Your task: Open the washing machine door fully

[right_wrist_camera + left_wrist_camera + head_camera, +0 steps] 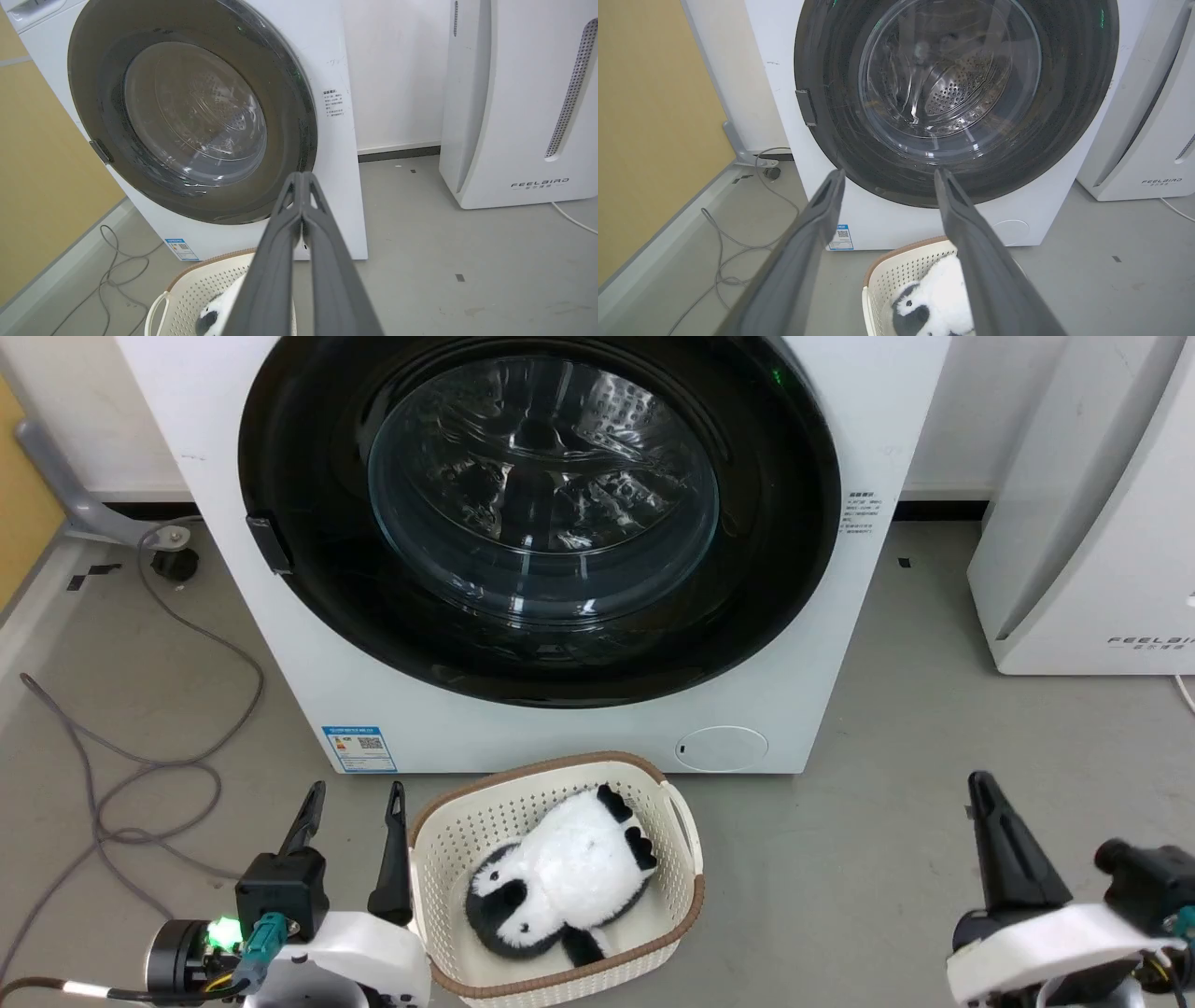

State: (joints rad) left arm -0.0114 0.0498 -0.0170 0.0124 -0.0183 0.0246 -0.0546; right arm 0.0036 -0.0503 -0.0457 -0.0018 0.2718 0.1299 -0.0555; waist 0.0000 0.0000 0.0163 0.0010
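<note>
Round glossy black glass-centred washing machine door (540, 523) lies flush, facing us; left hand (358, 790) spread, right hand (301, 177) pinched together.

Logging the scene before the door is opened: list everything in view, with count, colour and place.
washing machine: 1, white, centre
washing machine door: 1, glossy black, clear glass middle, closed
label sticker: 1, blue, machine's lower left
round flap: 1, white, machine's lower right
basket: 1, cream, brown rim, floor before machine
plush toy: 1, black-and-white, in basket
cable: at least 1, grey, floor left of machine
FEELBIRD appliance: 1, white, right of machine
left gripper: 1, dark, open, beside basket's left
right gripper: 1, dark, shut, lower right
</note>
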